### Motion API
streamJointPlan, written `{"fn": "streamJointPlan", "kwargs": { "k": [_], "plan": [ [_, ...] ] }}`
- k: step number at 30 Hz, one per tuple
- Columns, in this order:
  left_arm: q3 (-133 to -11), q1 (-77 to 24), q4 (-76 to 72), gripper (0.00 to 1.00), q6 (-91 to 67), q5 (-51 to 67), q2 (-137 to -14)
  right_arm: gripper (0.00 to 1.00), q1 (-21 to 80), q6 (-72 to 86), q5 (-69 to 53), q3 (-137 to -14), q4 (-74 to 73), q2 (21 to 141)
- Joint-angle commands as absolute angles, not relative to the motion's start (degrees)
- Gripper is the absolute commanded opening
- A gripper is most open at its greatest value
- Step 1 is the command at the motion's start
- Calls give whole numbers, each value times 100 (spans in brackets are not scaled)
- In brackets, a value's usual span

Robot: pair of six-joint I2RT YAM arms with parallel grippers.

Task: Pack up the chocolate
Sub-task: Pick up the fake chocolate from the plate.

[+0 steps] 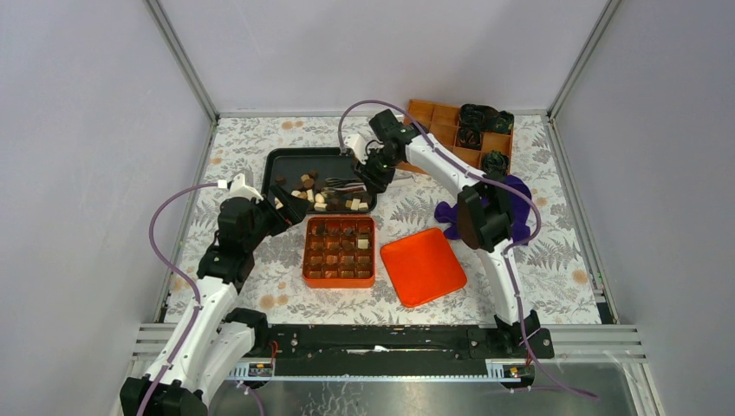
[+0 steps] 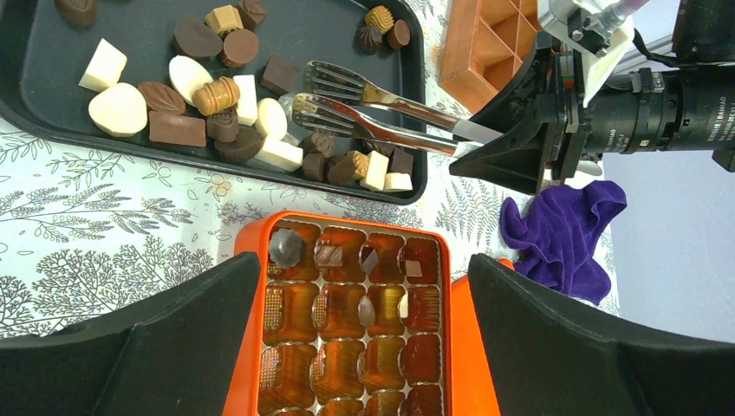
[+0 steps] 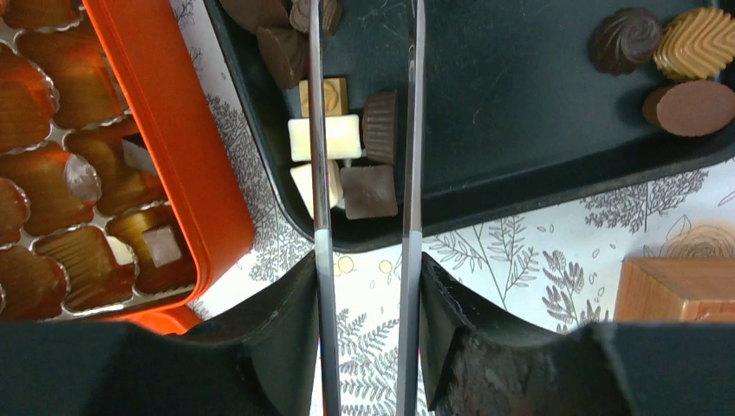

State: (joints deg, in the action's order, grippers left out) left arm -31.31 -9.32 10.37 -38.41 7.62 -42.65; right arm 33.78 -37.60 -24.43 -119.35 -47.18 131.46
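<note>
Since the chocolate [image 2: 186, 78] is tiny, the right gripper [image 3: 366, 295] holds tongs [image 2: 336, 84] over it. Tips apart, nothing grabbed yet.

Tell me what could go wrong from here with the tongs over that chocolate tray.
1. The chocolates under the tongs sit packed in a corner of the black tray, so a squeeze may catch two or knock one over the rim.
2. The right fingers pinch only the middle of the tongs, which could twist or slip.
3. The left fingers hover open beside the orange box, possibly blocking the drop.
</note>
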Motion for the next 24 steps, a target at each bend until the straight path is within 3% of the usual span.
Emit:
{"fn": "streamJointPlan", "kwargs": {
  "k": [1, 20, 24],
  "plan": [
    [-3230, -896, 969, 99, -3709, 704, -4255, 47, 3473, -3666, -2343, -12403, -4490, 13267],
    [-3314, -896, 997, 99, -3700, 760, -4325, 48, 3580, -3596, -2266, -12909, -4326, 13796],
    [-3322, -896, 946, 99, -3705, 786, -4374, 45, 3584, -3610, -2274, -12903, -4325, 13801]
  ]
}}
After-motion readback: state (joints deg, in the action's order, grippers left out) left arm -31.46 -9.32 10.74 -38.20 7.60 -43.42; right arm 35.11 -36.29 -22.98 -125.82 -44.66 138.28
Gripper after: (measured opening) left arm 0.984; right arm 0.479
